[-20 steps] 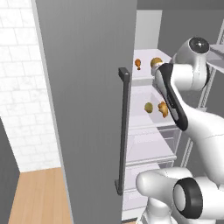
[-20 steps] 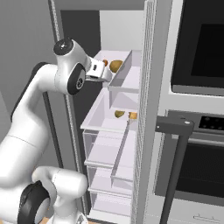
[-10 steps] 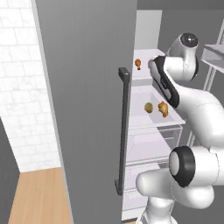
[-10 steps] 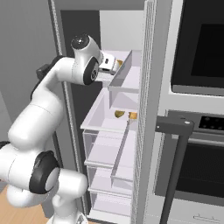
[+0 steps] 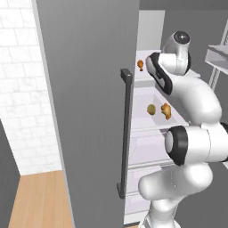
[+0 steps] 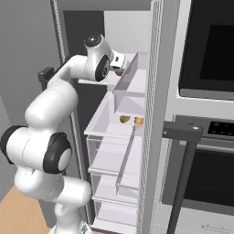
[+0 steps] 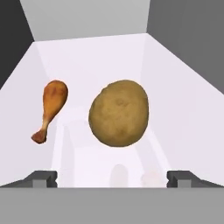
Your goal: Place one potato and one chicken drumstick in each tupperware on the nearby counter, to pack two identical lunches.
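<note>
On the fridge's upper shelf (image 7: 131,57) lies a brown potato (image 7: 119,113), and a chicken drumstick (image 7: 51,107) lies to its left. My gripper (image 7: 112,177) is open just in front of the potato, one fingertip on each side and nothing between them. In the right base view the gripper (image 6: 119,61) reaches over that shelf. A second potato (image 5: 151,109) and a second drumstick (image 5: 166,110) rest on the shelf below; the right base view shows this potato (image 6: 124,119) and drumstick (image 6: 138,120) too. The tupperware and the counter are out of view.
The open grey fridge door (image 5: 84,111) with its dark handle (image 5: 126,133) stands close on the left. Clear drawers (image 6: 109,155) sit under the shelves. An oven (image 6: 205,137) with a bar handle (image 6: 183,132) is on the right.
The arm has swung up and deeper into the fridge, bringing the hand over the upper shelf. The gripper stayed open. The food has not moved.
</note>
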{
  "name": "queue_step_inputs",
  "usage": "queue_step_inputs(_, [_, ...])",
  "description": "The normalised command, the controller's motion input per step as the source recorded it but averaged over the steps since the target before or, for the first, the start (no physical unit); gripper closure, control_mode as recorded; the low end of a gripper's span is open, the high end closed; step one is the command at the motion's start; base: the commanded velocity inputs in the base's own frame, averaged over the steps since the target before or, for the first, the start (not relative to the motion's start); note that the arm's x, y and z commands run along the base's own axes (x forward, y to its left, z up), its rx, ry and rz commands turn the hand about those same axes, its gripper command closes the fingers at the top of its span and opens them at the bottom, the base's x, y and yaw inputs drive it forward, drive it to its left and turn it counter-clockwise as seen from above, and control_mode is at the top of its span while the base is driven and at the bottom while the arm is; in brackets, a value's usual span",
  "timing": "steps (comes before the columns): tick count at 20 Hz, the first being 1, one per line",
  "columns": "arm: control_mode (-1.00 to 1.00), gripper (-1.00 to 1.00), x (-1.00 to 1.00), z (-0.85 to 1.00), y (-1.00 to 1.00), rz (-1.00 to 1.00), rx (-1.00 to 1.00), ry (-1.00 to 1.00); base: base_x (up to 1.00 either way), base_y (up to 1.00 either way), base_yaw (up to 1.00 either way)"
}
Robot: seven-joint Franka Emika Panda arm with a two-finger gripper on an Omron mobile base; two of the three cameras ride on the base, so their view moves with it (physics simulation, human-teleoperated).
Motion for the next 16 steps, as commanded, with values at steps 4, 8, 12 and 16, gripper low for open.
queue_step_inputs(4, [-1.0, -1.0, 0.47, -0.11, -0.18, 0.0, 0.0, 0.0, 0.0, 0.0, 0.0])
queue_step_inputs(8, [-1.0, -1.0, 0.47, -0.19, -0.13, 0.0, 0.0, 0.02, 0.0, 0.0, 0.0])
queue_step_inputs(12, [-1.0, -1.0, 0.49, -0.21, -0.1, 0.0, 0.0, 0.02, 0.0, 0.0, 0.0])
queue_step_inputs(16, [-1.0, -1.0, 0.35, -0.24, -0.08, 0.0, 0.0, 0.03, 0.0, 0.0, 0.0])
